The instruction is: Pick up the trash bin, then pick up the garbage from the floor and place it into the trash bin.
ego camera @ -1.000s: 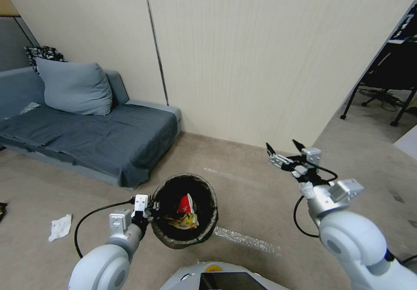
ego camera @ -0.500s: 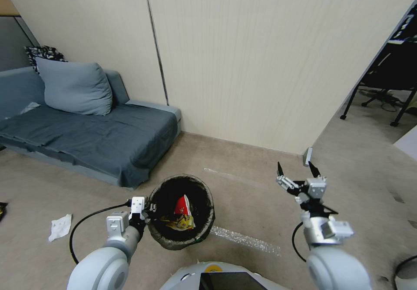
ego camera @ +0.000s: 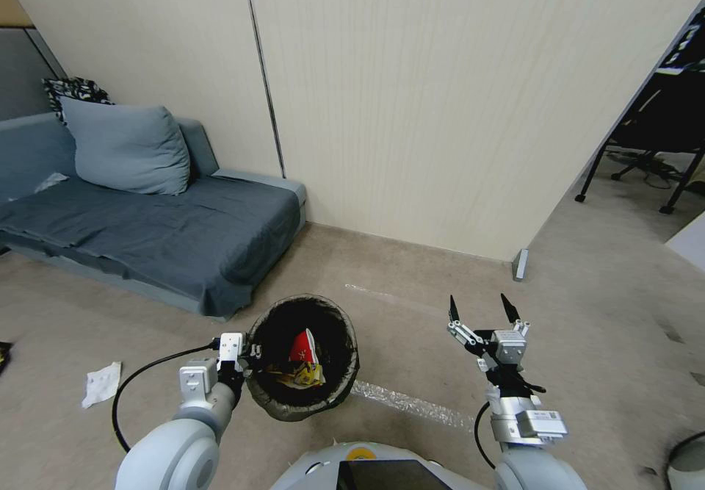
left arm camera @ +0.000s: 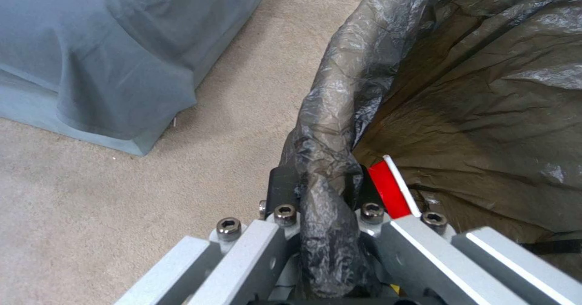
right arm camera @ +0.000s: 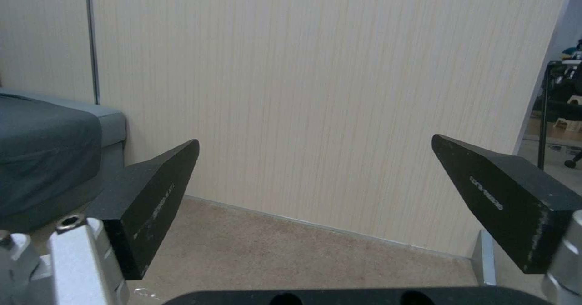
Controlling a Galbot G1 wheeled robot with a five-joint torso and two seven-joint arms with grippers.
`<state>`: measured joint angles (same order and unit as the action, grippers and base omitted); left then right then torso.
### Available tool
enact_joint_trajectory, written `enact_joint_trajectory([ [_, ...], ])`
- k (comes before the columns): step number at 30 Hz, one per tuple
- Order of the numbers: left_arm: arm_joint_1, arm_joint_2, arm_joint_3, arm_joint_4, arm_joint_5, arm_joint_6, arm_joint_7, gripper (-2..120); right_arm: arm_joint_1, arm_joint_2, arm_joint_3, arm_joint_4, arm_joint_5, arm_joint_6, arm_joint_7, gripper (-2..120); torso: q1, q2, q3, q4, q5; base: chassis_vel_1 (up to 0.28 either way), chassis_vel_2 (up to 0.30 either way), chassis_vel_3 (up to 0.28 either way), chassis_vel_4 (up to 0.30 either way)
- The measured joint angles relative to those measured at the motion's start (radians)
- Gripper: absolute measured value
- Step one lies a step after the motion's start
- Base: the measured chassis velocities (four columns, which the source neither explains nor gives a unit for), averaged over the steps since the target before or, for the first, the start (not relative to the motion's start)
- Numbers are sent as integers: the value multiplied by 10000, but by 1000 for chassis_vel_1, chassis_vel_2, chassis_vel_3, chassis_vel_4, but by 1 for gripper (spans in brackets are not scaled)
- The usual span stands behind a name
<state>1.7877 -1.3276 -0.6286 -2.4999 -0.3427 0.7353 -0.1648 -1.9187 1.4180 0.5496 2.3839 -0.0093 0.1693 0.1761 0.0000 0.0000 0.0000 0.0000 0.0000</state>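
The trash bin, round and lined with a dark bag, hangs just above the beige floor in front of my base. My left gripper is shut on its bagged rim. Inside the bin lie a red-and-white packet and a yellow wrapper; the packet's red edge sits right by my fingers. A crumpled white tissue lies on the floor to the left of my left arm. My right gripper is held up to the right of the bin, open and empty, facing the wall.
A grey sofa with a pillow stands at the left, its draped edge close to the bin. A beige wall ends at a corner strip. A shiny tape strip crosses the floor. Desk legs stand far right.
My right arm has drawn back toward my body and lowered, its gripper staying open. The bin and my left gripper have shifted slightly left and nearer.
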Motion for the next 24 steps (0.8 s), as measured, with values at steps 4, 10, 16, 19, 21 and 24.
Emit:
enact_joint_trajectory([
  [4, -36, 1, -1, 0, 0, 0, 14, 1, -69, 113, 9, -15, 7, 0, -6, 100, 0, 0, 0, -1, 0, 0, 0, 0, 0],
  [10, -148, -37, 54, 0, -45, 0, 26, 1, -198, 318, -59, -82, -107, 71, -3, 100, 0, 0, 0, -1, 0, 0, 0, 0, 0],
  [16, -238, -78, 79, 0, -74, 0, 37, 1, -319, 383, -90, -280, -249, 225, -3, 100, 0, 1, 0, 0, 0, 27, 29, 24, 31],
  [19, -325, -70, 90, 0, -74, 0, 42, 1, -375, 433, -108, -439, -330, 330, -5, 100, 0, 1, 0, 1, 0, 72, 71, 71, 69],
  [21, -333, -75, 100, 0, -74, 0, 42, 1, -382, 447, -111, -476, -339, 355, -4, 100, 0, 0, 0, 0, 0, 58, 77, 69, 68],
  [24, -332, -80, 119, 0, -76, 0, 46, 1, -394, 459, -132, -543, -347, 384, -5, 100, 0, 0, 0, 0, 0, 53, 49, 55, 58],
])
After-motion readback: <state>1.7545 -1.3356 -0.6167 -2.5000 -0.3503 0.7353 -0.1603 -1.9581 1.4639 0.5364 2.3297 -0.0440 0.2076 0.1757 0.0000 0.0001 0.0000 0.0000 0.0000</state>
